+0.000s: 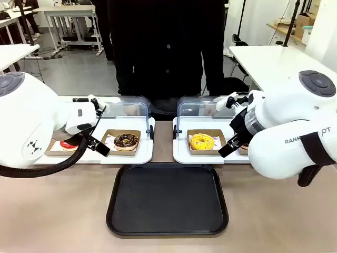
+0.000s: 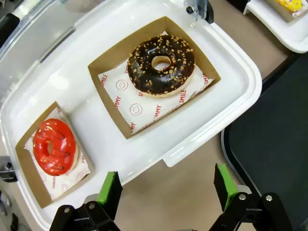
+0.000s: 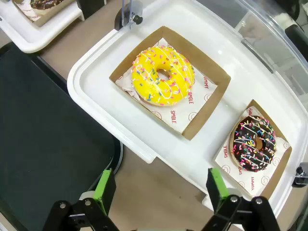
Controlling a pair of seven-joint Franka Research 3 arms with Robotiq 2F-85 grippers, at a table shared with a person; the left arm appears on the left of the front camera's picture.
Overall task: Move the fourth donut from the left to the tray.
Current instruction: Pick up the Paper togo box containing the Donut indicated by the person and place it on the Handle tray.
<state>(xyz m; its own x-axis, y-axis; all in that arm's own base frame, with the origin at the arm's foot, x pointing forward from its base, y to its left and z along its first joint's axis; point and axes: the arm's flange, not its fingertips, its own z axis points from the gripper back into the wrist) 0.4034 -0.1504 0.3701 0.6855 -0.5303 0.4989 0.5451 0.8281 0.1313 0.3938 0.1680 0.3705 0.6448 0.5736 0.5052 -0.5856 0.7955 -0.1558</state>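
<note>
Right wrist view: we find the fourth donut untouched in its brown cardboard holder, with both grippers spread wide.

We see the right gripper hovering over the bare table at the near rim of the right white display tray, its green fingers well apart. The fourth donut lies on that display tray, beside the yellow donut and clear of both fingers. The black tray lies just beside the display tray, on the yellow donut's side. In the left wrist view the left gripper is likewise parted at the rim of the left white display tray, which carries a speckled chocolate donut and a red donut. In the front view the black tray sits between the arms, nearer us than both display trays.
</note>
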